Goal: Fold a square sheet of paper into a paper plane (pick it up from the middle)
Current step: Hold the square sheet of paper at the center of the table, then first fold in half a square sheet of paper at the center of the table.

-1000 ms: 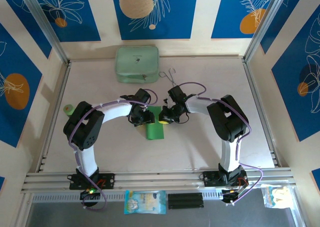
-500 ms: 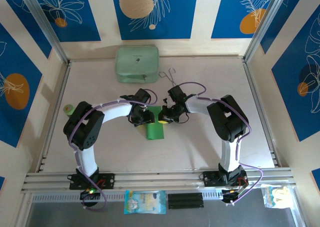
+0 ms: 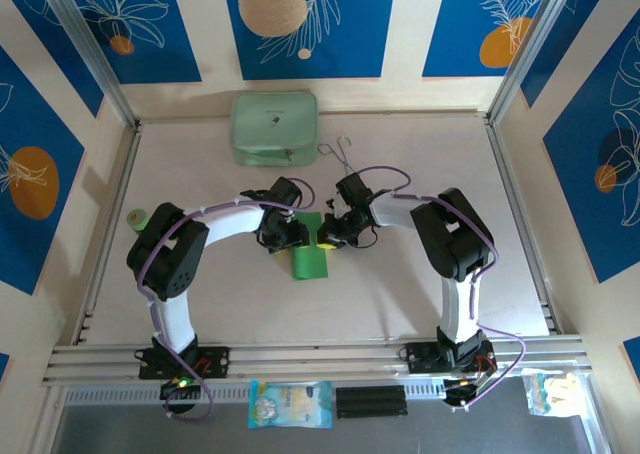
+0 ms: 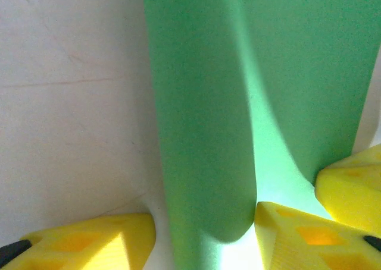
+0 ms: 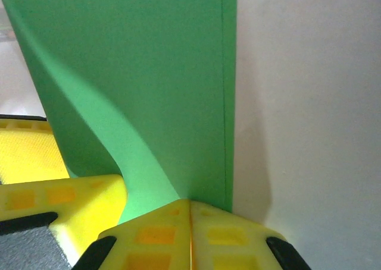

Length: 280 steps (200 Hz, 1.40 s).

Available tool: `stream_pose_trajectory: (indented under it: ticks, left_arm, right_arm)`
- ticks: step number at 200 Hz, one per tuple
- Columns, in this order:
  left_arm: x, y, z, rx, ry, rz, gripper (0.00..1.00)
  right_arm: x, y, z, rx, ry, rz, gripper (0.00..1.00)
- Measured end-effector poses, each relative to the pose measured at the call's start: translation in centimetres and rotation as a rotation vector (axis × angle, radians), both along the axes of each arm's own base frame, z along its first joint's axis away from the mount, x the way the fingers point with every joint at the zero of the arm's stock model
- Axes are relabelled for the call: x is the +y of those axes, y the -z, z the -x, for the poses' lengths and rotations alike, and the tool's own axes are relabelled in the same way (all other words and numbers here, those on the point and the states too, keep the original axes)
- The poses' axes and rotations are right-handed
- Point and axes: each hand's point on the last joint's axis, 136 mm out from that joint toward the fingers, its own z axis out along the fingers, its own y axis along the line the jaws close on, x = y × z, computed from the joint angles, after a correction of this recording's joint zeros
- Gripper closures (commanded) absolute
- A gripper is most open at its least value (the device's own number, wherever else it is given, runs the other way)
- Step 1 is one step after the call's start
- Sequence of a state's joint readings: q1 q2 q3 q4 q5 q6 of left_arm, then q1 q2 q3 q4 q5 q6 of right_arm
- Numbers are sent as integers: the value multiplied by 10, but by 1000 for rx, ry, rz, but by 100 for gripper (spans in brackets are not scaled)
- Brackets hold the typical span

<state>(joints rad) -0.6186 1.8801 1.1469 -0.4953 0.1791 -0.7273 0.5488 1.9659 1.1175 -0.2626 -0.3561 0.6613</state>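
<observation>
Blue leaf-printed panels wall in a pale table (image 3: 420, 274). Near its middle lies the square sheet of paper (image 3: 310, 261), folded to a narrow bright green strip whose long axis runs from the arms' side toward the far wall. Both claws meet around the middle of the strip's length, about equally near: the left gripper (image 3: 291, 236) on its left, the right gripper (image 3: 327, 237) on its right.

In the right wrist view, the right gripper's jaws are pressed together on the strip just inside its right edge, pressing it down. In the left wrist view, the left gripper's jaws stand about half apart, straddling a raised, curled layer of paper without clamping it. The next crease probably turns on that lifted flap between them.

From above, the strip's far end shows between the wrists, but the number of layers cannot be told. A mint-green case (image 3: 275, 126) and wire tongs (image 3: 340, 156) sit close together, by the far wall.
</observation>
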Motion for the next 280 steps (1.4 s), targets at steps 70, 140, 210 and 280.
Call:
stream_pose_trajectory:
  ticks: [70, 140, 210, 280]
  left_arm:
    - [-1, -43, -13, -124, 17, -35, 42]
    - [-37, -82, -20, -181, 34, 191, 78]
    - [-42, -34, -12, -68, 60, 197, 88]
    - [-25, -6, -7, -22, 61, 240, 90]
  right_arm:
    - [-1, 1, 0, -13, -12, -11, 94]
    - [-1, 2, 0, -13, -18, -13, 95]
    - [-1, 3, 0, -18, -31, -8, 96]
    - [-2, 5, 1, -3, -39, 3, 96]
